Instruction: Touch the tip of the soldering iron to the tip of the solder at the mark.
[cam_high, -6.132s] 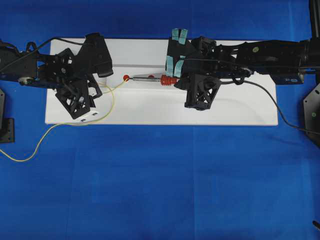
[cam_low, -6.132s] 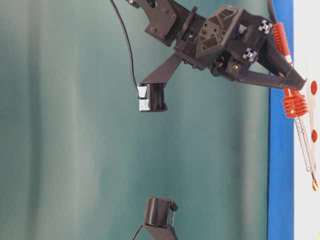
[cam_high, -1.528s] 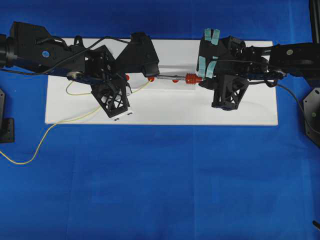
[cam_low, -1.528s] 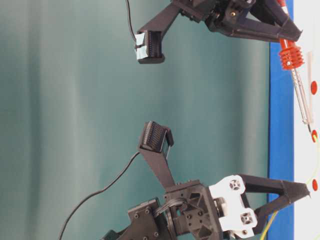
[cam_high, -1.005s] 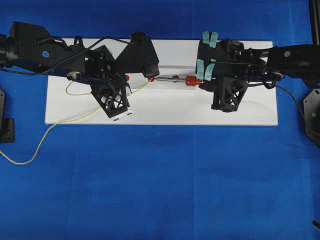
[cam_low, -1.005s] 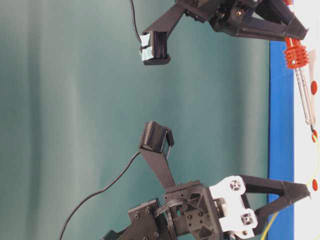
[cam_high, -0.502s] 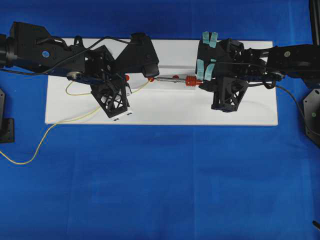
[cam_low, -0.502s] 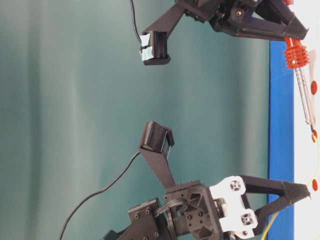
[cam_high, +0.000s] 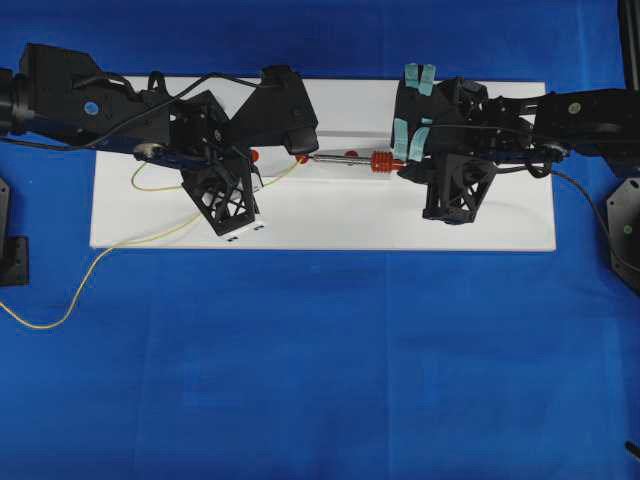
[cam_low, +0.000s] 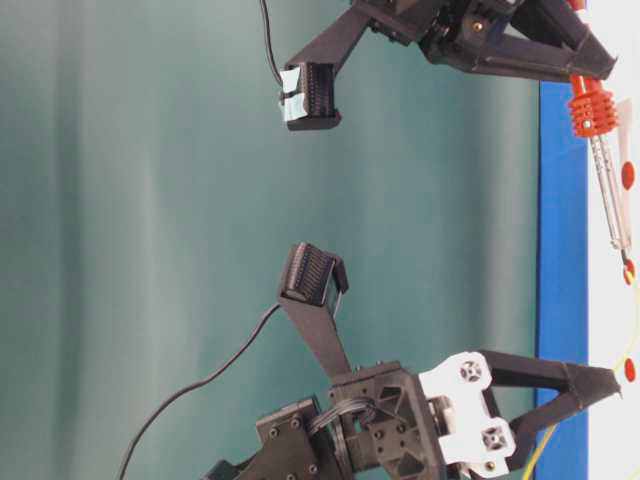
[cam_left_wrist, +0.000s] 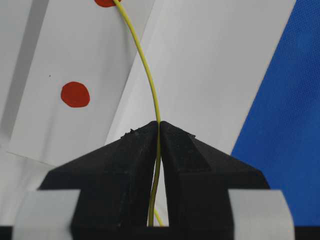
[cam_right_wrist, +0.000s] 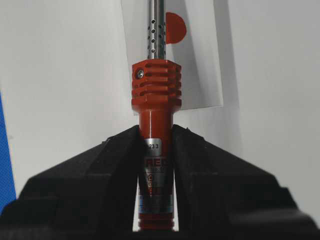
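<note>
Overhead view: two black arms reach in from the left and right edges over a white board (cam_high: 320, 225) lying on a blue cloth (cam_high: 320, 380). The left gripper (cam_high: 268, 176) pinches the solder (cam_high: 120, 255), a yellow wire trailing to the lower left past the board's edge. The right gripper (cam_high: 402, 165) clamps the soldering iron (cam_high: 365, 160), its shaft pointing left toward a red mark (cam_high: 302, 159) at upper centre. The lower half of the cloth is bare.

Table-level view, turned sideways: both grippers tilt toward the board at the right edge; the iron's tip meets the wire's end at a red dot.

Left wrist view: the jaws are closed on the wire, which curves up to a red mark at the top edge.

Right wrist view: the jaws grip the orange-red handle, shaft pointing up.
</note>
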